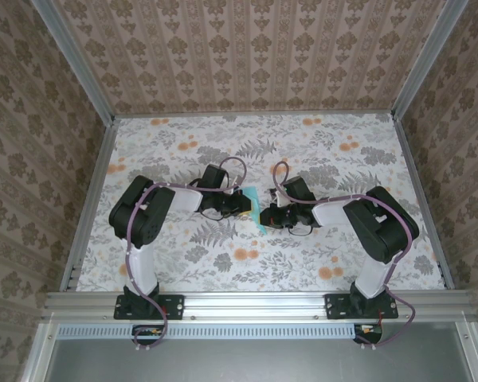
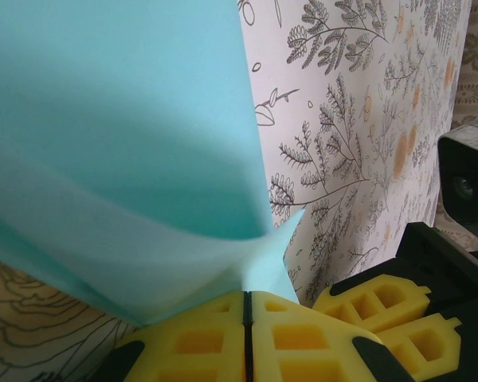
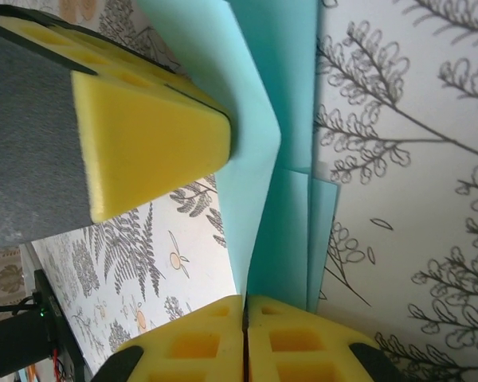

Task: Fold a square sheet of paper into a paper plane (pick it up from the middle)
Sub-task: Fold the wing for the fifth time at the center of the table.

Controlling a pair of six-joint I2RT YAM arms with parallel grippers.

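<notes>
The light-teal sheet of paper (image 1: 259, 225) lies on the table with a flap raised, folded into layers. In the left wrist view the paper (image 2: 127, 143) curves up from my left gripper (image 2: 245, 296), whose yellow jaws are shut on its lower edge. My right gripper (image 3: 244, 302) is shut on a folded edge of the paper (image 3: 279, 239), where several layers show side by side. From above, the left gripper (image 1: 247, 205) and right gripper (image 1: 267, 215) meet tip to tip around the paper. Whether it has a plane's pointed shape I cannot tell.
The table (image 1: 319, 143) carries a floral cloth and is boxed in by aluminium rails (image 1: 255, 302) and patterned walls. The right gripper's yellow fingers (image 2: 382, 306) sit close beside my left jaws. A left finger (image 3: 143, 119) looms at the upper left of the right wrist view.
</notes>
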